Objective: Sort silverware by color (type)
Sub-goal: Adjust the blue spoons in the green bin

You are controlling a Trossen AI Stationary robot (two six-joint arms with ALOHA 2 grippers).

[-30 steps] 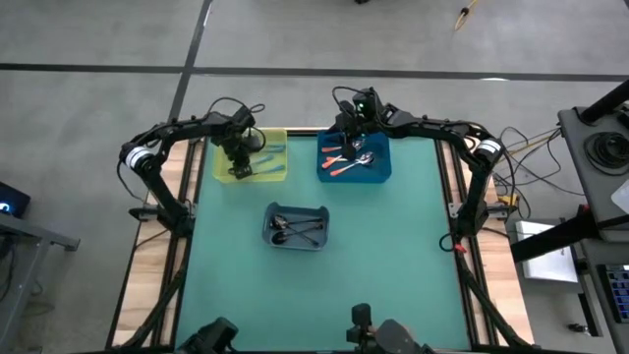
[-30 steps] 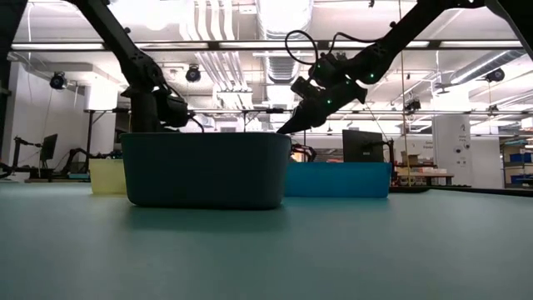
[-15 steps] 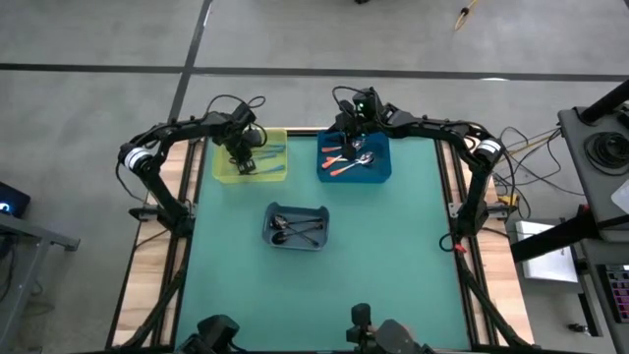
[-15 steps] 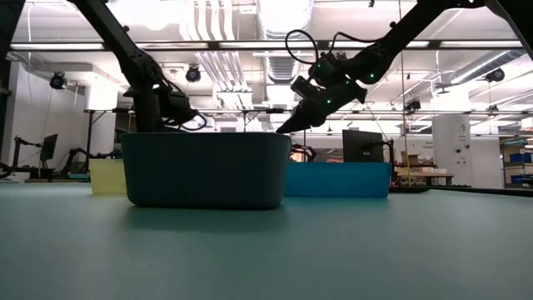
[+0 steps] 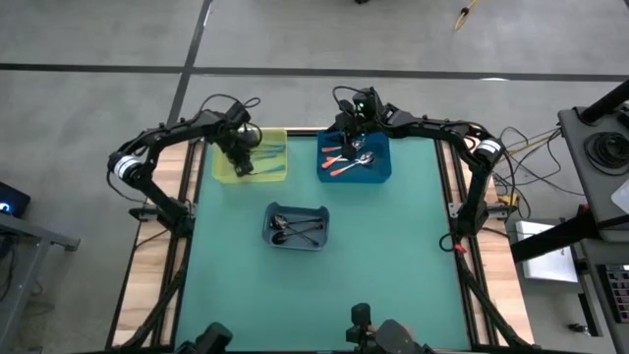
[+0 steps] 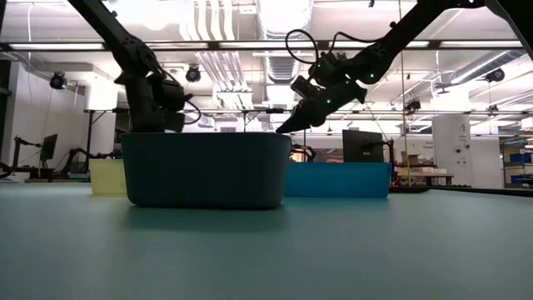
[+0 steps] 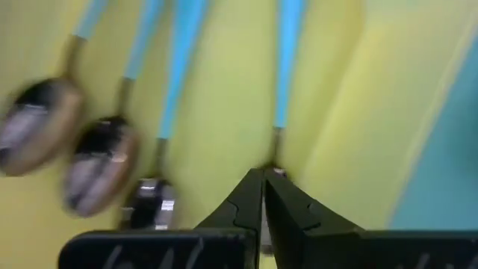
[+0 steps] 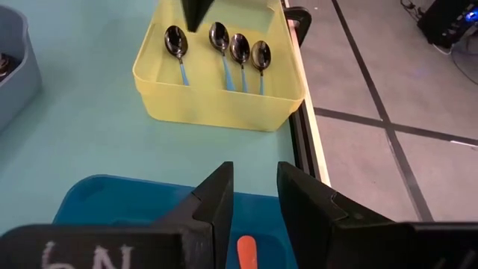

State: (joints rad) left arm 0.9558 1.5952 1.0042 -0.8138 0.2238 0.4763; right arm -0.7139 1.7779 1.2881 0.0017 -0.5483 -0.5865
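Left gripper has lifted a little over the yellow bin since the earlier frames, with its elbow swung outward; its jaws are pressed together and hold nothing. In the left wrist view the closed tips hang just above one light-blue-handled spoon, not touching it as far as can be told. Judgement: that spoon is freshly released, and the left arm is clearing out for another fetch.

Right gripper sits as before over the far edge of the blue bin, fingers parted to a narrow gap, nothing between them. It appears to be waiting.

Counts:
- Yellow bin: four light-blue-handled spoons side by side, bowls toward the left; one lies slightly apart from the other three.
- Blue bin: orange-handled spoons, about four visible, overlapping; exact count uncertain.
- Grey bin, nearer the table's middle: dark metal spoons, tangled, perhaps three or four; cannot separate them.

No spoon lies loose on the green table. Judgement: every piece visible sits with its own colour, so sorting looks finished or nearly so.
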